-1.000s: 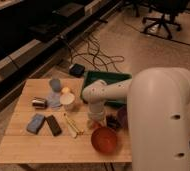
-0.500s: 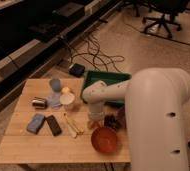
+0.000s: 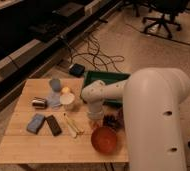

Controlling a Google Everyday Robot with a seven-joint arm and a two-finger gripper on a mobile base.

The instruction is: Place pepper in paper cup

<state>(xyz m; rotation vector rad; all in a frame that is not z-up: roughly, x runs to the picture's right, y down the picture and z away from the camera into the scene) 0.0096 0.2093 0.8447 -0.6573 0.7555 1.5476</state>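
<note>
On the table [image 3: 23,145], the gripper [image 3: 94,119] stood pressed together, probably grasping the unseen pepper; a lift toward the paper cup [image 3: 67,99] seemed due.

floor [image 3: 158,55] speckled, pale; cables [image 3: 95,52] strewn | office chair [image 3: 160,20] upper right | wooden table [image 3: 23,142]; light dim
</note>
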